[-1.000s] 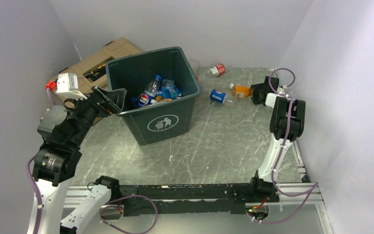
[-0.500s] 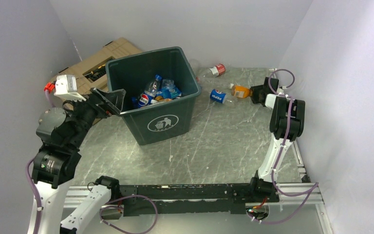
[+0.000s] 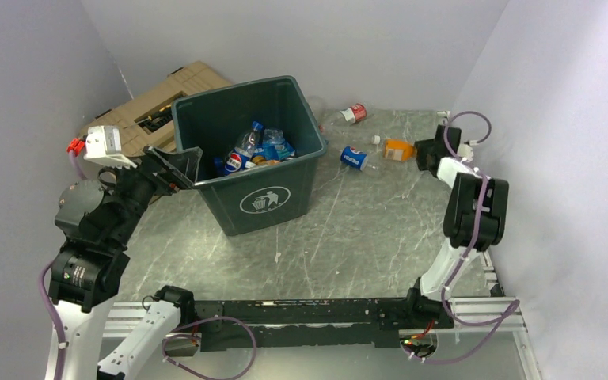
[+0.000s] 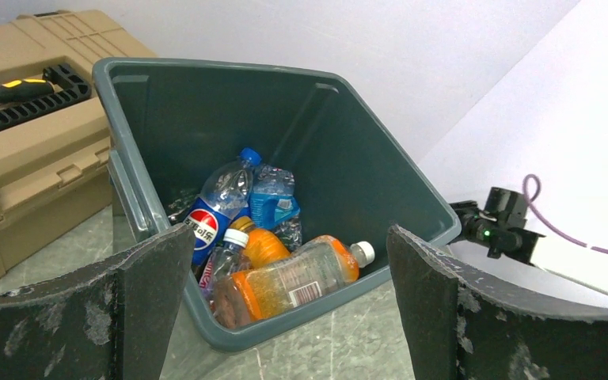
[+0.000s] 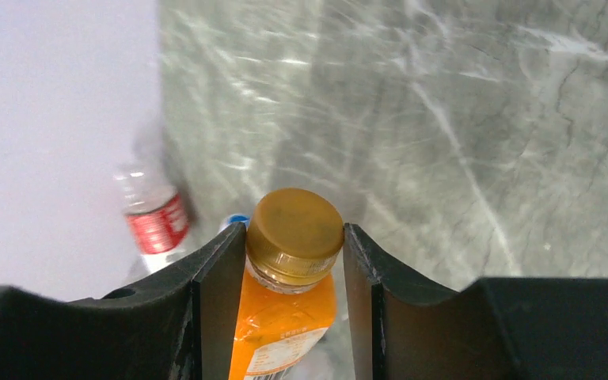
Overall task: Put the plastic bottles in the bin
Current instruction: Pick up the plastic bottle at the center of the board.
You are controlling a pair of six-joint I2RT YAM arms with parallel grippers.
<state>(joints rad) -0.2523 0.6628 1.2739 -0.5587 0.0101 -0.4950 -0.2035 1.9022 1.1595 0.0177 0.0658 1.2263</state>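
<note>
— Right tool [image 5: 294,237]?
— Pinching the orange bottle [image 5: 289,317] by its cap [image 5: 294,226]; its body hangs below the tips.
— Left tool [image 4: 289,237]?
— Spread wide, empty. Bin [image 4: 206,119] straight ahead and just below, bottles [image 4: 285,277] lying inside.
— Loose ones?
— Blue-label bottle, red-label bottle and clear bottle on the bench [image 3: 364,229], beyond the right tool.

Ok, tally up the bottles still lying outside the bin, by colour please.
red-label bottle: 1
blue-label bottle: 1
orange bottle: 1, its cap between the jaws of the right gripper
clear bottle: 1
Total outside the bin: 4
</note>
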